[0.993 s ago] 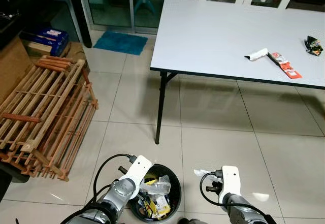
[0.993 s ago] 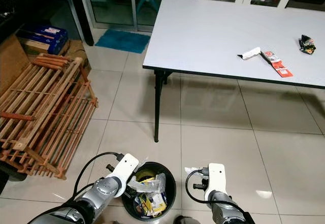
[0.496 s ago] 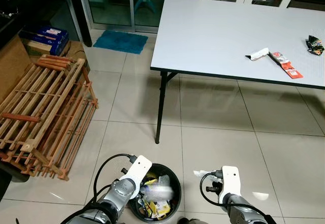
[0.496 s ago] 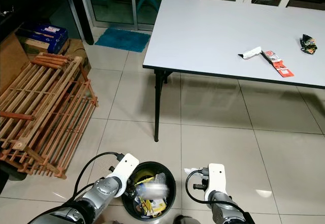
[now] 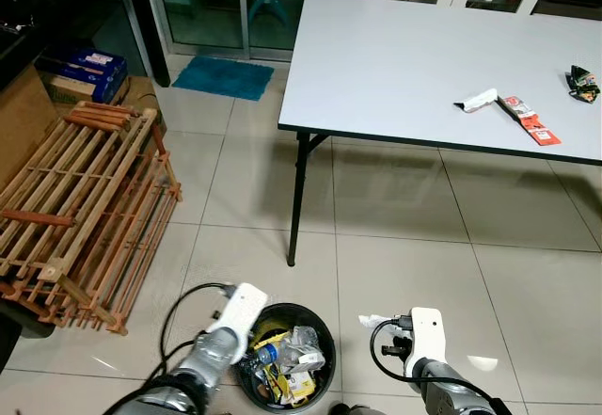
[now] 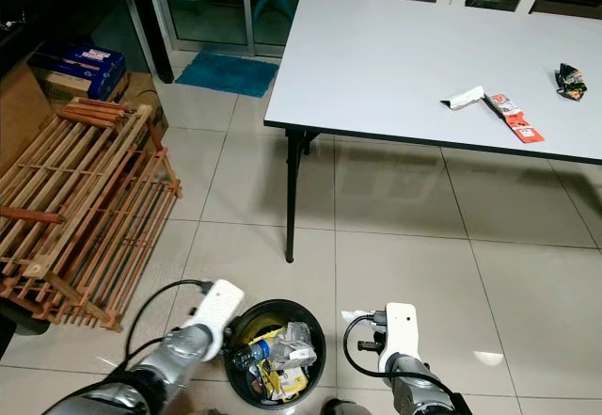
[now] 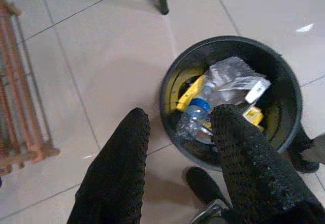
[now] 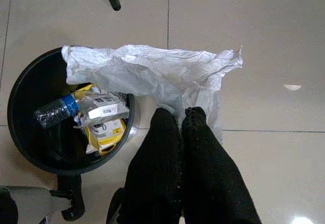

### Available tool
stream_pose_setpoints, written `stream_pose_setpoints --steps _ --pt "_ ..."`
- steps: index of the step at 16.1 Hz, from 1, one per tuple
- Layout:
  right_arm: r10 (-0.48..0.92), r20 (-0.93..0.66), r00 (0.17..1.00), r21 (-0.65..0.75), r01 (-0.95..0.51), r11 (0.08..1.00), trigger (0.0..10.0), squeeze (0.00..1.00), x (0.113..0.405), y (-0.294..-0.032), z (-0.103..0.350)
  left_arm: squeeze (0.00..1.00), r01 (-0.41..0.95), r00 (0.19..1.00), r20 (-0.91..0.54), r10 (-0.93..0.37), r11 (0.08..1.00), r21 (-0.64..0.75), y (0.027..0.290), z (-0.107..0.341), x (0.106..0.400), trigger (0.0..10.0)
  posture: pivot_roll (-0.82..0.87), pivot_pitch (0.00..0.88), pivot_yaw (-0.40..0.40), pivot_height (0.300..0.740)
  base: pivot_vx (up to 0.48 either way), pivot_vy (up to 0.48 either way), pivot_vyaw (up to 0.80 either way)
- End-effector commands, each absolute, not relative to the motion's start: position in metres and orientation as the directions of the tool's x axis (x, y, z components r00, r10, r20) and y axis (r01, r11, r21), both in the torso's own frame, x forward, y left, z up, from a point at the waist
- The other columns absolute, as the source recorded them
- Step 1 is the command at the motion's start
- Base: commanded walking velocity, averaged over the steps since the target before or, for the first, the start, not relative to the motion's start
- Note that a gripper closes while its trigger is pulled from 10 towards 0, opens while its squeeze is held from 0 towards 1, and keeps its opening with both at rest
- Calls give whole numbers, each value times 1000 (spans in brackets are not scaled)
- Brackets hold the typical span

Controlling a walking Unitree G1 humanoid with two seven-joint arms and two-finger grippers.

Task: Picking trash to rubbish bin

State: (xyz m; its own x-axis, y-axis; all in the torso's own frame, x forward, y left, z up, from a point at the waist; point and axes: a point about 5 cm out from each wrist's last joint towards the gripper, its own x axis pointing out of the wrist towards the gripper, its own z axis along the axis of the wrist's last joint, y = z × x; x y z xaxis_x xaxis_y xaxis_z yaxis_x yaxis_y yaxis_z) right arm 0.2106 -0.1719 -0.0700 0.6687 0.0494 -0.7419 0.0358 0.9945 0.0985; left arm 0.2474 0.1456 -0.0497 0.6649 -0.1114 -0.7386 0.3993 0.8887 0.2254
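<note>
Two spread left fingers (image 7: 238,148) over bin (image 7: 284,82) rim; bare tiles (image 5: 395,189) beyond

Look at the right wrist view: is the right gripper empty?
No: the right gripper is shut on a crumpled white plastic sheet that hangs beside the black bin.

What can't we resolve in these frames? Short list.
- Bin contents: bottle and wrappers show; lower layers are buried, and the left end effector finger covers part in the left wrist view.
- Table trash in the eye views: white wrapper, red packet, dark packet are too small for labels.
- Right end effector: shut on white bag; what the bag holds is hidden by its folds.
- Table: right part cut off by the frame edge.
</note>
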Motion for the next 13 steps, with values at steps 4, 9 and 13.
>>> stream_pose_setpoints --steps 4,9,13 --pt "50 -751 658 93 30 995 10000 0 208 -173 -71 0 321 657 -752 -45 920 225 158 -57 237 10000 -15 73 -46 740 0 0 0" --pt "152 -738 657 114 -101 988 10000 0 219 -157 -66 0 274 657 -754 2 931 240 168 -59 232 10000 -8 69 -47 740 0 0 0" --pt "306 -719 624 83 -360 929 10000 0 235 -123 -56 0 254 667 -744 19 934 252 173 -57 235 10000 -5 65 -47 740 0 0 0"
